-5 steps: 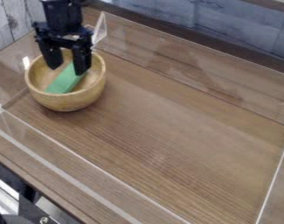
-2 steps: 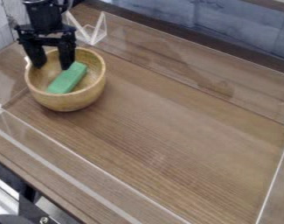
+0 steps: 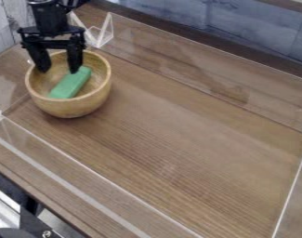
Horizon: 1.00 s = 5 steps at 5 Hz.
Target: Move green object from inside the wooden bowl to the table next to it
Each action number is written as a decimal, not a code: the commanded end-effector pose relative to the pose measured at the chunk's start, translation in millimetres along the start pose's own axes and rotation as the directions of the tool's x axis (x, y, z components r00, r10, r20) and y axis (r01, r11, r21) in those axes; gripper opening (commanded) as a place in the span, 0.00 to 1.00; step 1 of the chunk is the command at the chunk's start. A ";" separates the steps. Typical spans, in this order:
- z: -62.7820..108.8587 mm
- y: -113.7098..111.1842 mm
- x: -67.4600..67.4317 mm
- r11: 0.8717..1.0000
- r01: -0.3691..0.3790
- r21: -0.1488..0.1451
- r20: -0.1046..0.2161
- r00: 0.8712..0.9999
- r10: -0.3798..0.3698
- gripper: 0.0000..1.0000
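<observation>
Inside the wooden bowl [image 3: 70,90], the green object [image 3: 72,85] lies flat and slanted across the hollow, untouched. Over the bowl's far rim, the black gripper [image 3: 57,64] points straight down with its fingers spread wide, holding nothing, the right fingertip just above the block's upper end. Beside the bowl, the brown table [image 3: 190,130] stretches between clear acrylic walls [image 3: 228,56].

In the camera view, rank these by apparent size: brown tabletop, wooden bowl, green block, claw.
1. Brown wood-grain tabletop, by far largest.
2. Round light-tan wooden bowl.
3. Black open claw.
4. Flat bright-green block.
</observation>
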State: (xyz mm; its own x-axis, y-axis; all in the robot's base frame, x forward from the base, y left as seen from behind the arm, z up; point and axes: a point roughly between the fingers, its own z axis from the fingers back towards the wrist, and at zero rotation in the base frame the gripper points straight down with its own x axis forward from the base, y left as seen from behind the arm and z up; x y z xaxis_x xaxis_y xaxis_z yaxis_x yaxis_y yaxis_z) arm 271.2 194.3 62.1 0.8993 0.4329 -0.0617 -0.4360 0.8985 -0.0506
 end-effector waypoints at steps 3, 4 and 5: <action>4.7 -24.9 22.5 0.998 -0.057 -0.007 0.041 0.998 0.057 1.00; 7.8 -24.4 21.1 0.997 -0.082 -0.011 0.041 0.996 0.082 1.00; 2.3 -27.7 17.2 0.996 -0.093 -0.015 0.040 0.995 0.093 1.00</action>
State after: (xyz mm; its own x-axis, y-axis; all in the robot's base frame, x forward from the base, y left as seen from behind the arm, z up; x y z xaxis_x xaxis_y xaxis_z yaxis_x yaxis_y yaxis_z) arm 290.1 175.2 42.2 0.8511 0.5160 -0.0972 -0.5225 0.8504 -0.0609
